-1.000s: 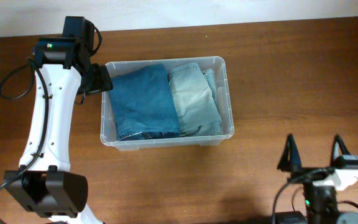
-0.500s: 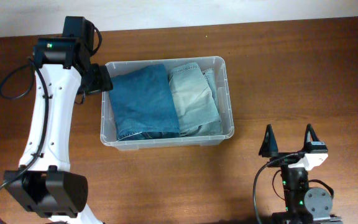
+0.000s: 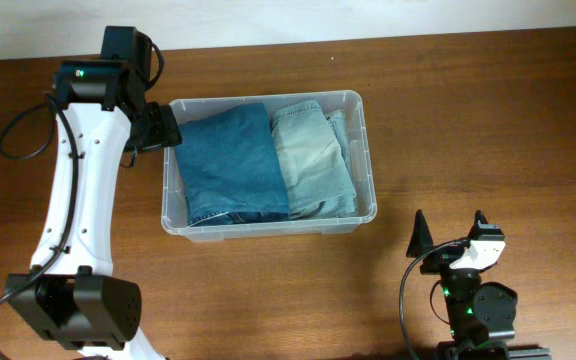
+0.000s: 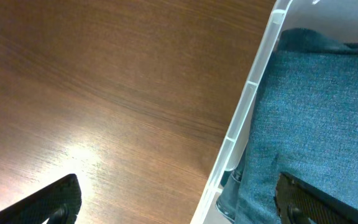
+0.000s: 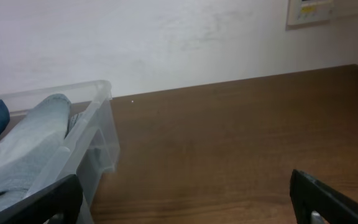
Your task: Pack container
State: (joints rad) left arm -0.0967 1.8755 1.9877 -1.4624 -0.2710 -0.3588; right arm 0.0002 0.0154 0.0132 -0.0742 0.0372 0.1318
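Note:
The container (image 3: 366, 150), a clear plastic bin, sits mid-table and holds folded dark blue jeans (image 3: 230, 165) on its left and folded light blue jeans (image 3: 313, 160) on its right. My left gripper (image 3: 163, 128) hangs open at the bin's far left corner. The left wrist view shows that gripper (image 4: 179, 208) astride the bin's rim (image 4: 253, 93), one finger over bare table and the other over the dark jeans (image 4: 316, 112). My right gripper (image 3: 449, 222) is open and empty, low over the table to the near right of the bin. In its own view the right gripper (image 5: 185, 205) faces bare table and the white wall, with the bin and the light jeans (image 5: 23, 143) off to the left.
The wooden table (image 3: 468, 100) runs back to a white wall bearing a wall plate (image 5: 319, 11). A black cable (image 3: 13, 130) loops beside the left arm. The right arm's base (image 3: 483, 315) sits at the table's near edge.
The right gripper has moved left along the near side of the table, staying open. The left arm, the bin and the jeans have not moved.

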